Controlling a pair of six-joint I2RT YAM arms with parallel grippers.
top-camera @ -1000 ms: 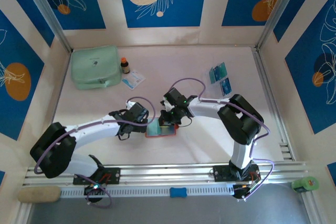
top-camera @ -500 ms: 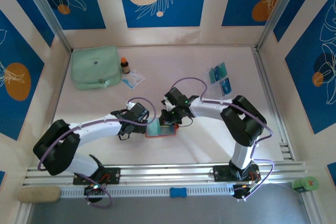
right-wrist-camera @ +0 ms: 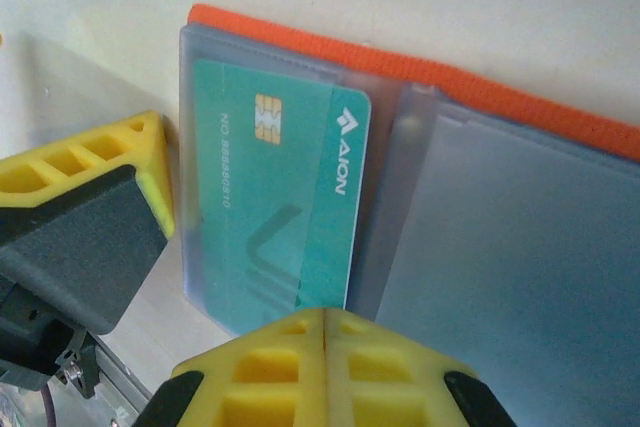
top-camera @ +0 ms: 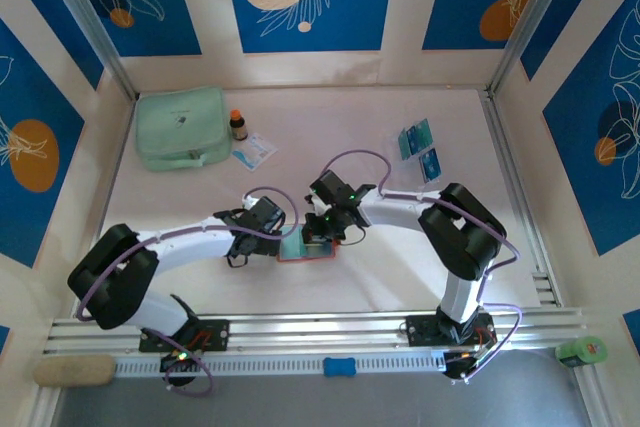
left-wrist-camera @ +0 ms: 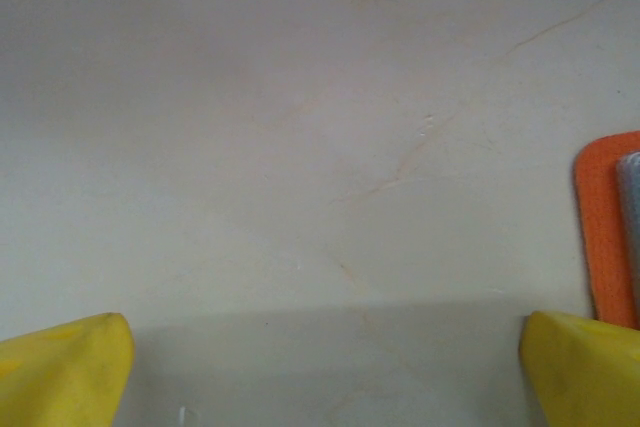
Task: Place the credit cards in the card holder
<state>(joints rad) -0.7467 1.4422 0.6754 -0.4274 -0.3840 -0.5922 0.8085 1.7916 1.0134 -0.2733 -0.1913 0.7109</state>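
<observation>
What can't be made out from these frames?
- Right wrist view: the teal card has its lower edge hidden behind the shut right gripper, so contact is unclear.
- Left wrist view: the card holder is cut off by the right frame edge, beside the open left gripper.
- Top view: the print on the loose cards is too small to read. The right gripper covers the holder's pockets.

Blue wall panels [top-camera: 340, 7] (white leaf outlines, orange discs) line the top and sides; a cream tabletop [top-camera: 330, 117] fills the centre.
</observation>
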